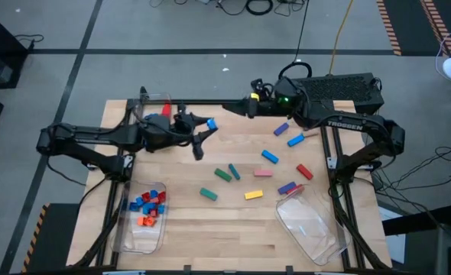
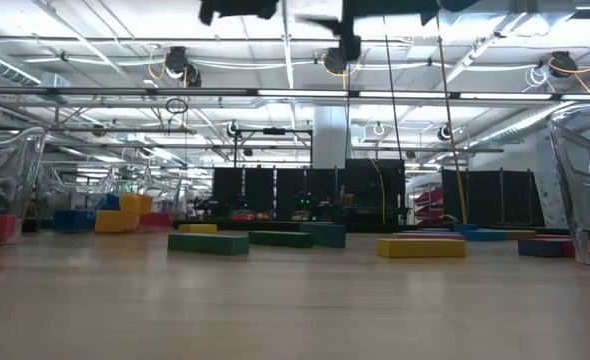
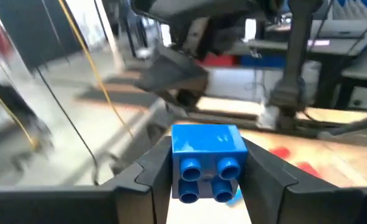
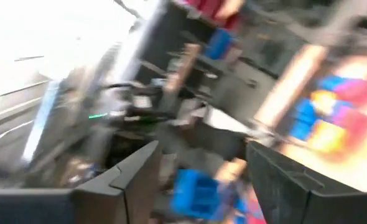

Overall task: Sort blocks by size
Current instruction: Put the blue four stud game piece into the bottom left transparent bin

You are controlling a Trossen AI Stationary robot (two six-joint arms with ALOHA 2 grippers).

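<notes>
My left gripper point(image 1: 207, 125) reaches in from the table's left and is shut on a small blue block point(image 3: 208, 158), held high above the far middle of the table. My right gripper point(image 4: 199, 180) comes from the far right, level, and is open. In its wrist view its fingers stand on either side of the same blue block point(image 4: 196, 193), a gap on each side. Loose blocks lie flat on the table to the right: green ones point(image 1: 227, 174), a yellow one point(image 1: 254, 195), a pink one point(image 1: 263, 173), a red one point(image 1: 304, 172) and blue ones point(image 1: 269, 156). My left gripper pinches the blue block by two opposite side faces point(image 3: 178, 146) between its two fingers. The fingers lie level and come from the table's left. The block is lifted clear of the table, its four studs point(image 3: 208, 177) turned back toward the wrist.
A clear bin point(image 1: 128, 229) at the near left holds red, blue and orange blocks. Another clear bin point(image 1: 309, 225) lies at the near right. A third bin point(image 1: 150, 103) with a red block stands at the far left, under the left arm.
</notes>
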